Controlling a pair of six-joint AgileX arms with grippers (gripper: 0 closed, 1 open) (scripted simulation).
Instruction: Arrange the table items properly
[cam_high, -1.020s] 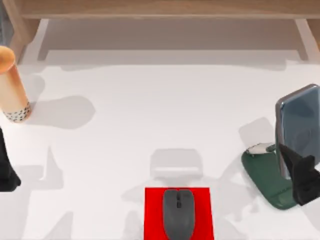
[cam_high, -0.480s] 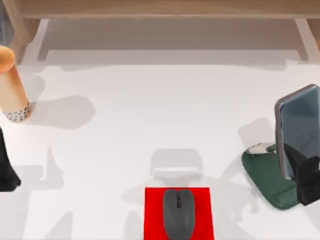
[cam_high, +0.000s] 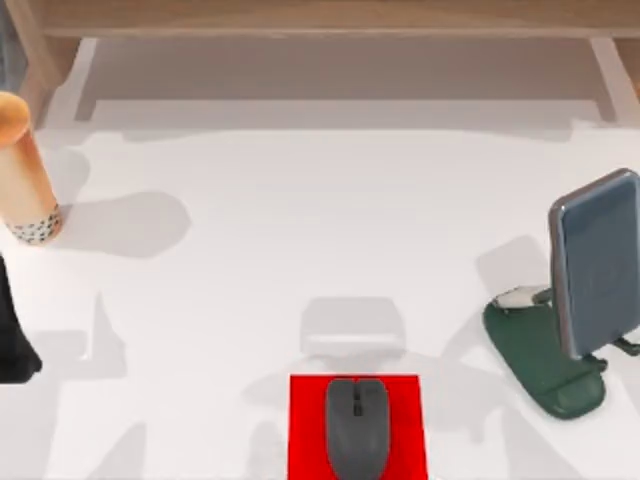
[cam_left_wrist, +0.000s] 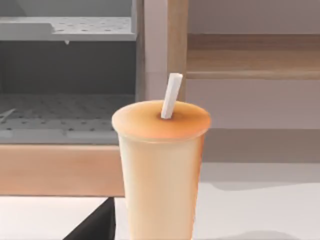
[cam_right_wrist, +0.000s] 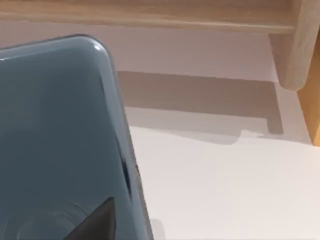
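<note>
Phone (cam_high: 594, 262) propped upright on green stand (cam_high: 540, 362), table's right. Mouse (cam_high: 356, 426) on red mat (cam_high: 306, 430), front centre. Cup (cam_high: 22, 180) w/ straw (cam_left_wrist: 171, 96) far left. Left arm (cam_high: 12, 335) parked at left edge; grip states: can't tell.

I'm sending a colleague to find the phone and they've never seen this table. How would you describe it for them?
Start at the white table and go to its right side, where a dark green stand sits. The phone is the grey-blue slab with rounded corners propped upright on that stand. Unlike the mouse lying flat on the red mat, it stands on edge.
</note>
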